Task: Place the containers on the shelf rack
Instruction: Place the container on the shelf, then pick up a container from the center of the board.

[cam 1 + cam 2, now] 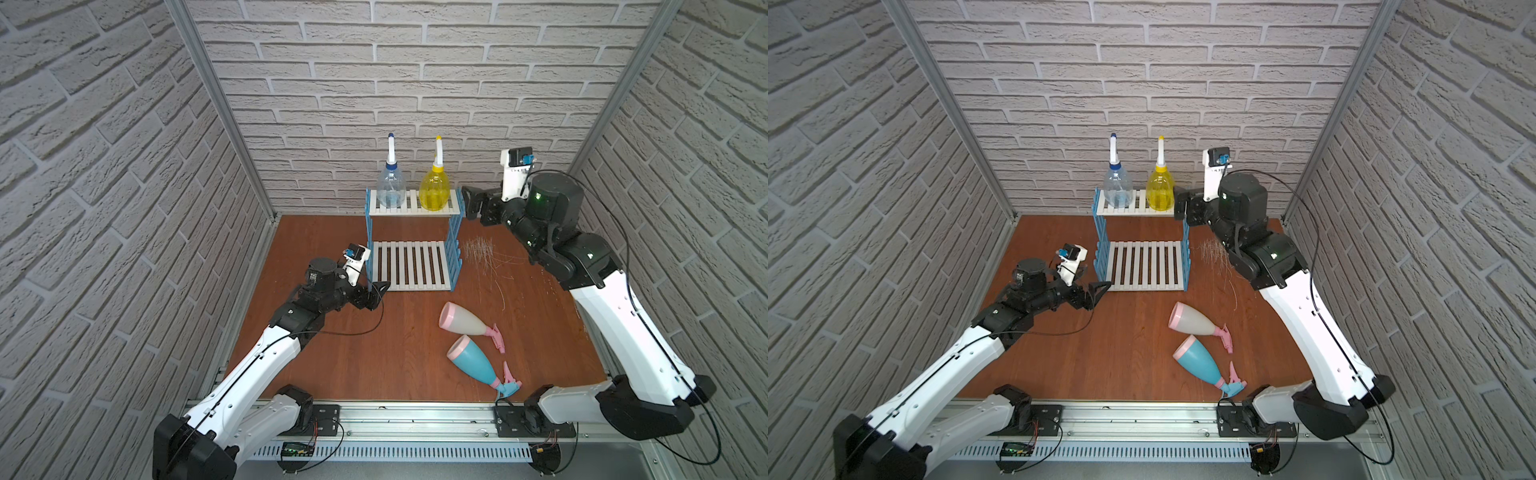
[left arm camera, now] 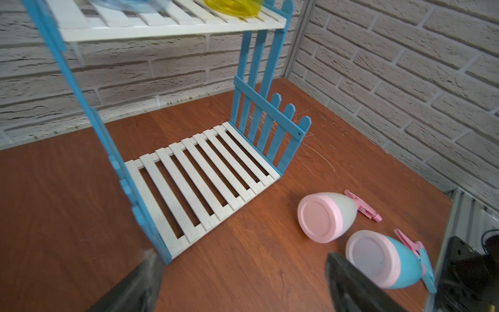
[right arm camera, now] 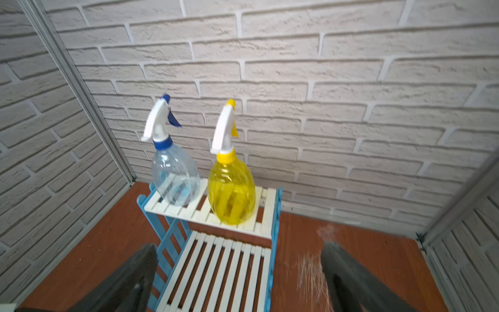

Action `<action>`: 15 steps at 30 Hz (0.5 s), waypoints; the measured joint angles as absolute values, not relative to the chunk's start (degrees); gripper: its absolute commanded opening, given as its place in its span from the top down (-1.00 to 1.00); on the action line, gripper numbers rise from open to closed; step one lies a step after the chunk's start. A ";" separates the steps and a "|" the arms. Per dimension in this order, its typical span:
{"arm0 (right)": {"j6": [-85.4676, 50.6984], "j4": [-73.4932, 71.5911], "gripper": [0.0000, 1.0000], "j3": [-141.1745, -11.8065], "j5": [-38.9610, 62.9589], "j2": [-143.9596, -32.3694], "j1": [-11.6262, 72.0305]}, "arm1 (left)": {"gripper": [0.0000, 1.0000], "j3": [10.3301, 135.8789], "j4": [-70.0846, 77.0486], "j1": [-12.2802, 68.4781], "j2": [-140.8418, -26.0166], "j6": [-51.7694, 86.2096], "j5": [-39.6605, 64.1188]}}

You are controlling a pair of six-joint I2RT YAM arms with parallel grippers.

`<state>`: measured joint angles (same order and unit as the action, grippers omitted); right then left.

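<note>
Cropped in the left wrist view to bases only: clear bottle (image 2: pixel 129 4) and yellow bottle (image 2: pixel 232 8), standing upright on the top shelf of the shelf rack (image 1: pixel 415 211). Blurred at the frame edge: left fingers (image 2: pixel 347 281), spread wide, empty, apart from the cream bottle (image 1: pixel 465 325) and light blue bottle (image 1: pixel 473 361) lying on the counter (image 1: pixel 332 353). Right fingers (image 1: pixel 471 203) parted, empty, just beside the top shelf's end. Left arm low, by the rack's front corner; right arm raised, elbow bent.
</note>
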<state>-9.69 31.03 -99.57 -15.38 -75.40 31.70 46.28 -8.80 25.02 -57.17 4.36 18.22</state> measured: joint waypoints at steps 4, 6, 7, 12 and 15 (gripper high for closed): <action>-16.01 35.07 -0.97 -83.96 -13.26 -67.64 27.29 | -0.97 47.03 -7.55 31.94 -62.39 5.43 15.86; -19.84 37.12 -0.95 -76.31 -11.27 -64.58 24.08 | -0.96 47.05 -6.11 34.48 -66.13 6.63 15.25; -21.93 38.06 -0.94 -72.49 -9.98 -63.13 22.22 | -0.96 47.16 -5.32 35.59 -68.31 7.49 15.03; -31.48 38.92 -0.70 -56.38 -1.78 -58.24 13.63 | -0.94 50.63 -2.46 39.88 -79.48 10.41 14.26; -35.33 38.89 -0.57 -47.27 2.44 -57.12 9.08 | -0.94 54.43 -1.85 42.44 -85.54 11.00 14.22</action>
<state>-35.33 38.89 -47.27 2.44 -57.12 9.08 54.43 -1.85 42.44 -85.54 11.00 14.22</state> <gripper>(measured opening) 0.811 0.968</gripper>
